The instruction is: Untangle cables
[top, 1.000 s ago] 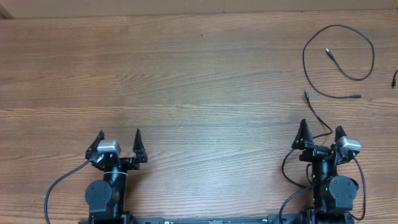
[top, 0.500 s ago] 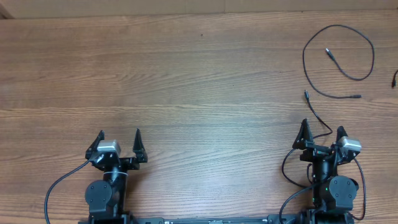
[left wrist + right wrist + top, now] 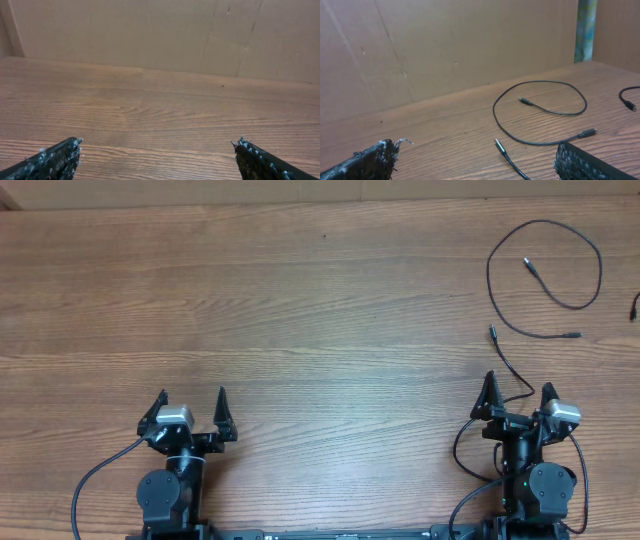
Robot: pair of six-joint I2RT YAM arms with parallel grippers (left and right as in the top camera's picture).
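A thin black cable (image 3: 545, 222) lies in an open loop at the table's far right, both plug ends free; the right wrist view shows the same loop (image 3: 540, 81). A second thin cable (image 3: 505, 358) runs from its plug toward my right gripper (image 3: 517, 382). In the right wrist view its plug (image 3: 499, 146) lies on the wood between the wide-open fingers of that gripper (image 3: 476, 146), untouched. A third cable end (image 3: 634, 308) pokes in at the right edge. My left gripper (image 3: 191, 395) stands open over bare wood, holding nothing (image 3: 159, 142).
The wooden table (image 3: 300, 310) stretches left of the cables. A brown cardboard wall (image 3: 150, 30) closes off the far side. Thicker black arm cables (image 3: 95, 480) hang near both arm bases at the front edge.
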